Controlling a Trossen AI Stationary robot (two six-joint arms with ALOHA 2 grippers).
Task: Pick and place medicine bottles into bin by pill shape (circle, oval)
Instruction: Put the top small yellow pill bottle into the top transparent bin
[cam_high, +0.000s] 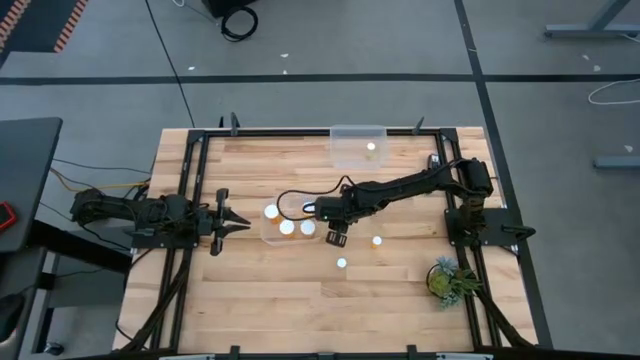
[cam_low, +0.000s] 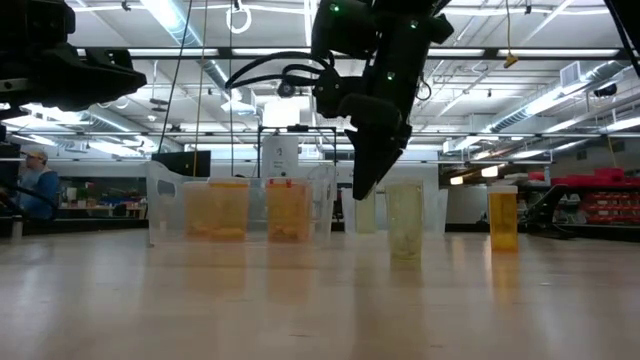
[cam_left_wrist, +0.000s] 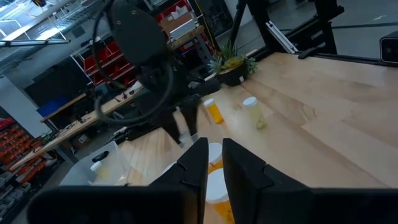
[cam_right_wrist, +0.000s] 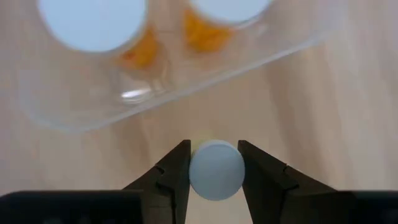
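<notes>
A: Where is the bottle your right claw (cam_right_wrist: 213, 167) went for?

B: You have it. In the right wrist view a white-capped bottle (cam_right_wrist: 216, 169) sits between the two fingers, both pressed against its cap. From above, that claw is near the middle of the bench (cam_high: 250, 300), just beside the clear bin (cam_high: 268, 232).

A: And what is in that bin?

B: You can see four white caps there from above: one (cam_high: 271, 211) at its left end, one (cam_high: 287, 227) in the middle, two (cam_high: 307, 227) nearest your claw. From table height, amber bottles show through its clear wall.

A: The other bottles?

B: Two stand loose on the bench near the middle: one (cam_high: 377, 240) beside the right arm, one (cam_high: 342, 263) a little nearer the front. A second clear bin (cam_high: 340, 143) sits at the far edge with one bottle (cam_high: 371, 148) inside.

A: Your left claw (cam_high: 238, 224)?

B: Holding nothing, fingers slightly apart, over the left side of the bench and pointing toward the near bin. The plant (cam_high: 452, 279) is by the right front corner.
</notes>
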